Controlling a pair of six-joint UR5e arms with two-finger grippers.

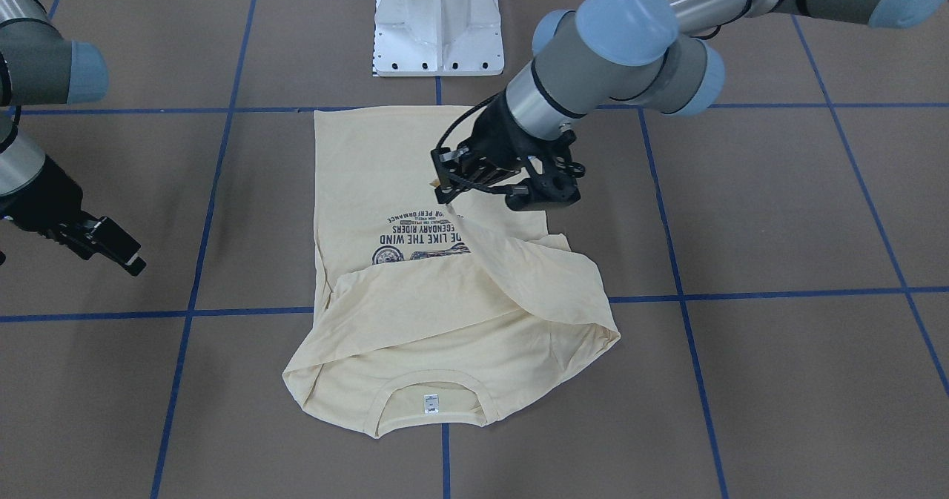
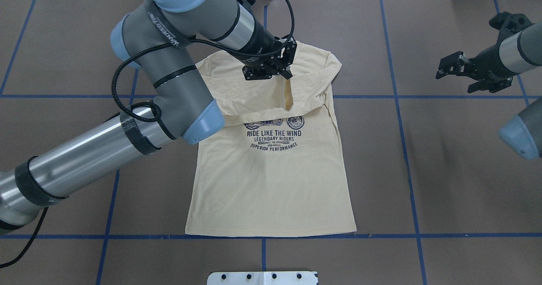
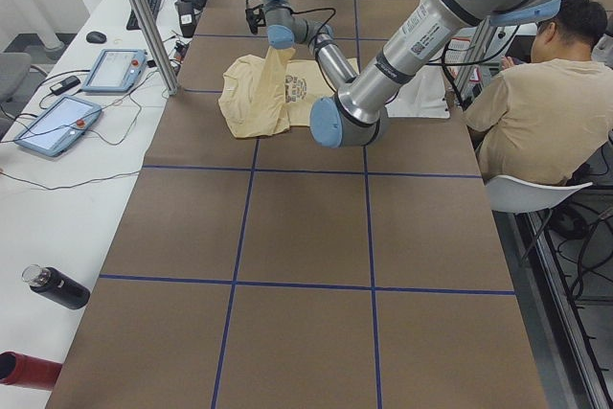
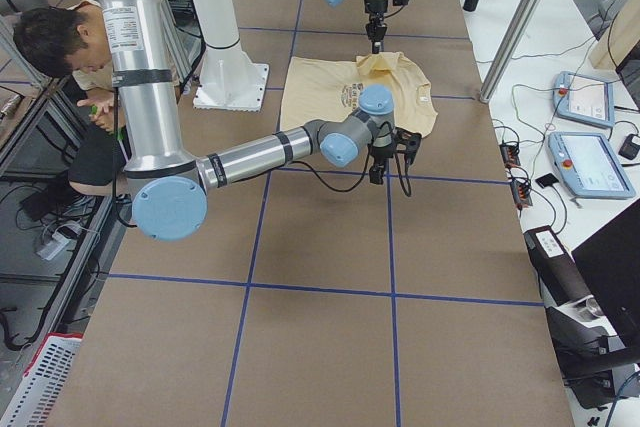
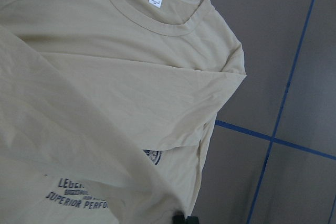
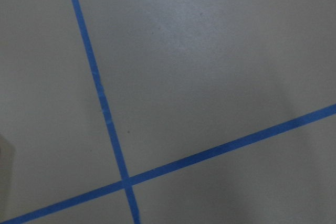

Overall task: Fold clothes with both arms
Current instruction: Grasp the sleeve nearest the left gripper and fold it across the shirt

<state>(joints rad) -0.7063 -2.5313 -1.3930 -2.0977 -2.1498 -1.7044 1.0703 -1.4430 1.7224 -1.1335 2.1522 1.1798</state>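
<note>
The pale cream-yellow T-shirt [image 2: 271,183] lies flat on the brown table with its print facing up. Its collar and white neck label [image 1: 430,402] are on the side away from the robot. A sleeve [image 1: 534,269] is folded across the chest and rises in a thin strip of fabric [image 2: 289,94] to my left gripper [image 2: 287,74]. That gripper is shut on the sleeve above the upper chest [image 1: 445,199]. In the left wrist view the collar [image 5: 157,22] and part of the print show below. My right gripper [image 2: 459,73] hovers open off to the shirt's side, holding nothing [image 1: 118,250].
The white pedestal base [image 1: 439,24] stands by the shirt's hem. Blue tape lines [image 6: 100,93] grid the table. A seated person [image 3: 536,93] is beside the table, and a side bench holds control tablets [image 3: 57,122] and bottles [image 3: 57,286].
</note>
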